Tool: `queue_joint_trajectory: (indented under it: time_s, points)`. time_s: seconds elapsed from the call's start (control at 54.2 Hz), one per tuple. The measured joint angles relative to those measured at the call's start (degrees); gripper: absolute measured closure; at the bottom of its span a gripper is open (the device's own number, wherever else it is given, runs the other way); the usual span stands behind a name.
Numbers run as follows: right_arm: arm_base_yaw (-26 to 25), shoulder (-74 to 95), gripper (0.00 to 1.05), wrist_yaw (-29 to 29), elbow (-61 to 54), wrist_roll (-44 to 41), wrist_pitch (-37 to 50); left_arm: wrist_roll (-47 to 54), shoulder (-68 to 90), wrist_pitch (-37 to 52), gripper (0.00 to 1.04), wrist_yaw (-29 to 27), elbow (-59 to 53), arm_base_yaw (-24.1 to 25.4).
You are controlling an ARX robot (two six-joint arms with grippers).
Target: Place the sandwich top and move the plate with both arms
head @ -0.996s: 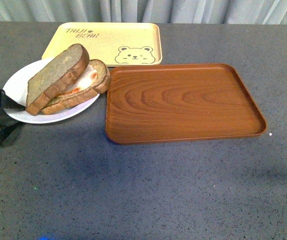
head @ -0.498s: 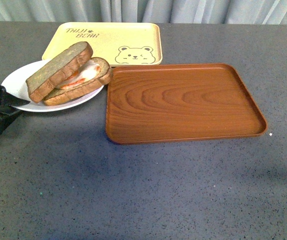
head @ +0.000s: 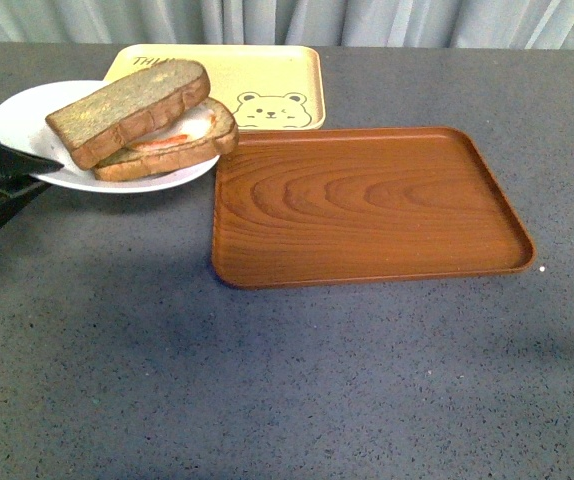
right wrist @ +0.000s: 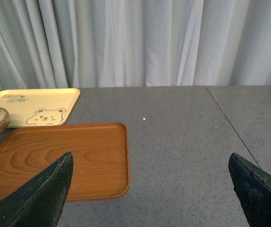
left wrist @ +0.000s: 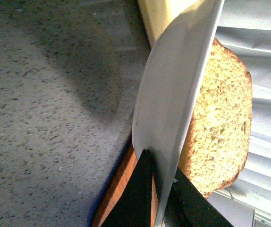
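The left claw [left wrist: 160,202] pinches the round white plate [head: 19,118] by its left rim, thick brown bread slice [head: 127,105] aboard; the brown wood-grain tray [head: 367,205] lies rightward, where the right claw [right wrist: 149,158] gapes empty.

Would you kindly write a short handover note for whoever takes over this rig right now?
Left gripper: jaws shut on the rim of the plate, which appears to be held just off the table.
Right gripper: open, empty, well away from the plate.
Sandwich top: lies askew on the egg slice, on the plate.
Done: top placed.
Left: right gripper takes the opposite rim, then both arms move the plate, probably to the brown tray beside it.
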Motion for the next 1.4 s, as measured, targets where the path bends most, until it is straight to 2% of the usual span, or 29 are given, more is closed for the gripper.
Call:
queue_joint_trajectory:
  time_s: [0.277, 0.572, 1.069, 1.401]
  points:
    - [0.0, 0.0, 0.09, 0.0, 0.0, 0.0, 0.0, 0.8, 2.4, -4.8, 1.02, 0.3, 9.4, -3.2]
    - [0.0, 0.0, 0.09, 0.0, 0.0, 0.0, 0.0, 1.7, 12.5, -11.1, 1.02, 0.6, 24.9, -6.9]
    - [0.0, 0.0, 0.09, 0.0, 0.0, 0.0, 0.0, 2.7, 27.5, -17.7, 1.02, 3.4, 46.0, -5.1]
    - [0.0, 0.0, 0.09, 0.0, 0.0, 0.0, 0.0, 1.3, 35.6, -18.3, 1.02, 4.9, 56.7, -4.2]
